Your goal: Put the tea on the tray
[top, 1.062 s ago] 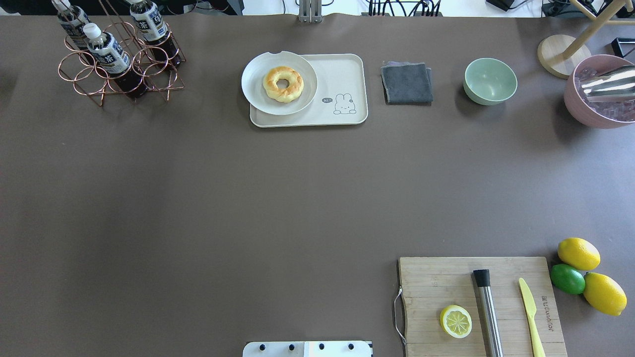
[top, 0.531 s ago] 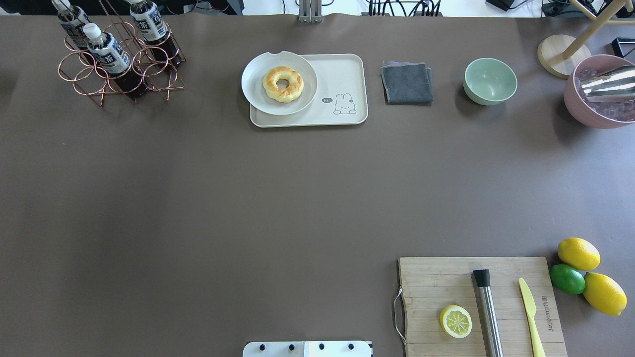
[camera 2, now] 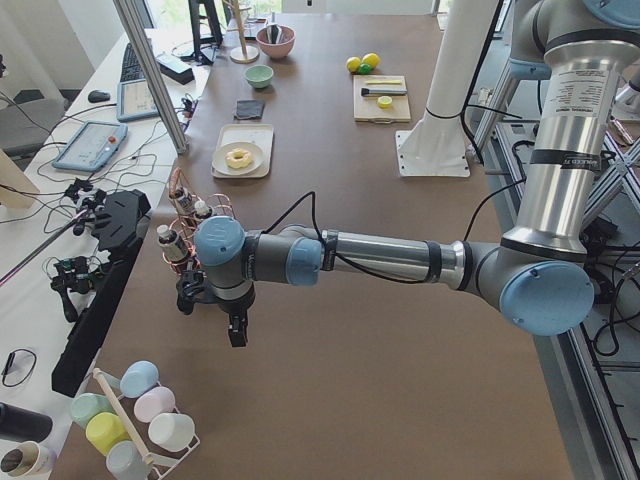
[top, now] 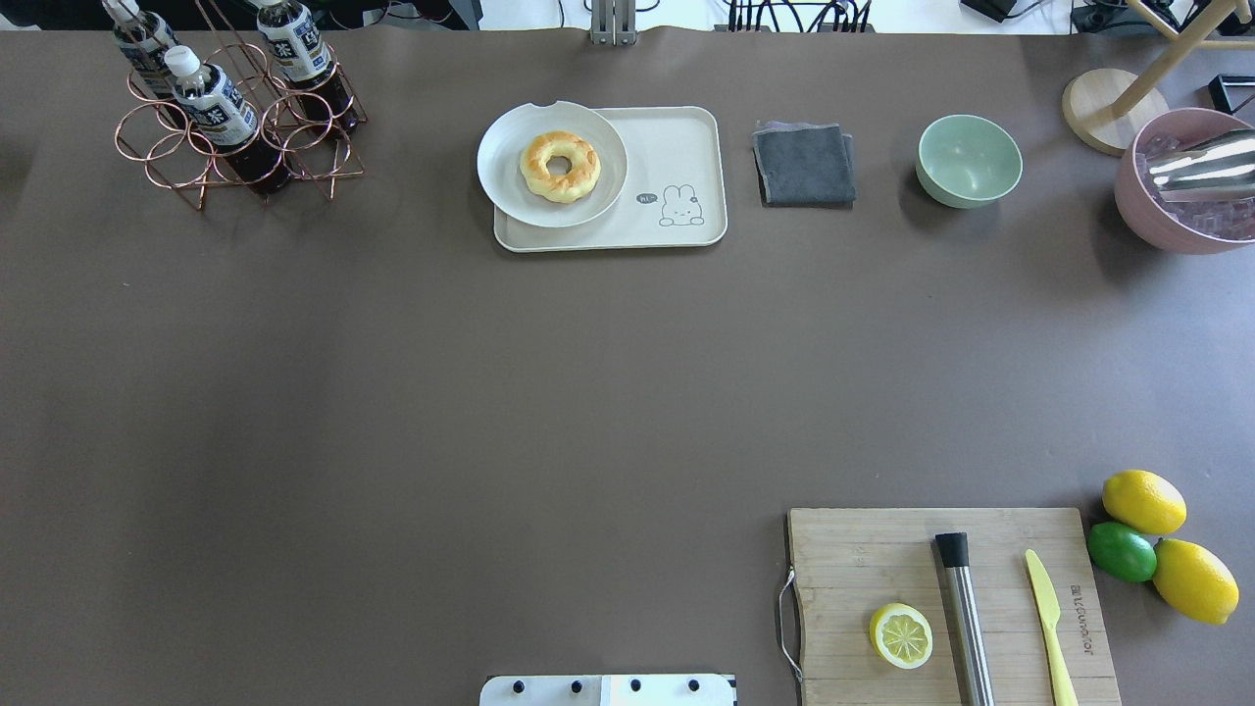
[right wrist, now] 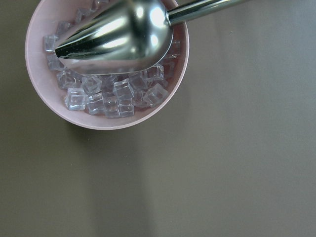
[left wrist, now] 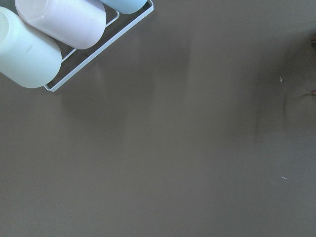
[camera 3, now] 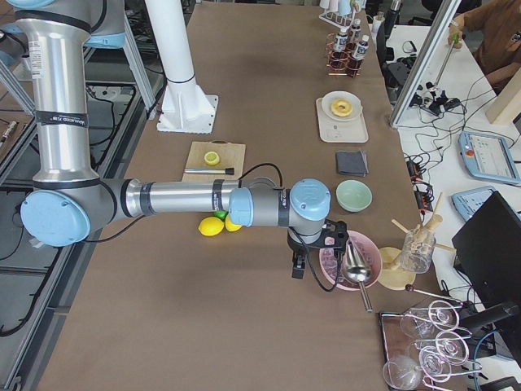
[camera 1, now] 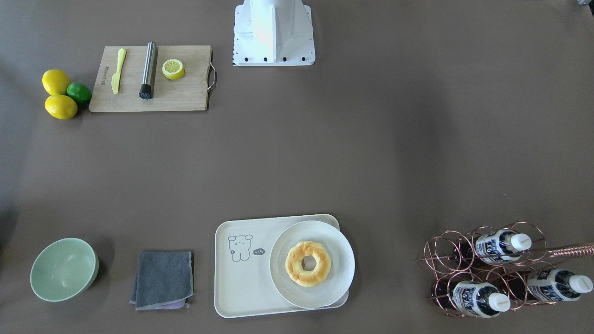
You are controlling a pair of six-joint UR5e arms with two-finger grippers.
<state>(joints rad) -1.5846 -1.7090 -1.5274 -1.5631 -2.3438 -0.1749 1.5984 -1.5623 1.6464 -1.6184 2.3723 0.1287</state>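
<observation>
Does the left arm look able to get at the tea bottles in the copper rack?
Probably yes: the left tool hangs near the copper rack, and the tea bottles poke out of its rings with nothing over them.

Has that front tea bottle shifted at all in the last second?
No. The tea bottle sits in the same ring of the copper rack, equally far from the tray.

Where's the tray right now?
Overhead view: the tray lies midway along the table's far edge, under the doughnut plate, grey cloth to its right.
</observation>
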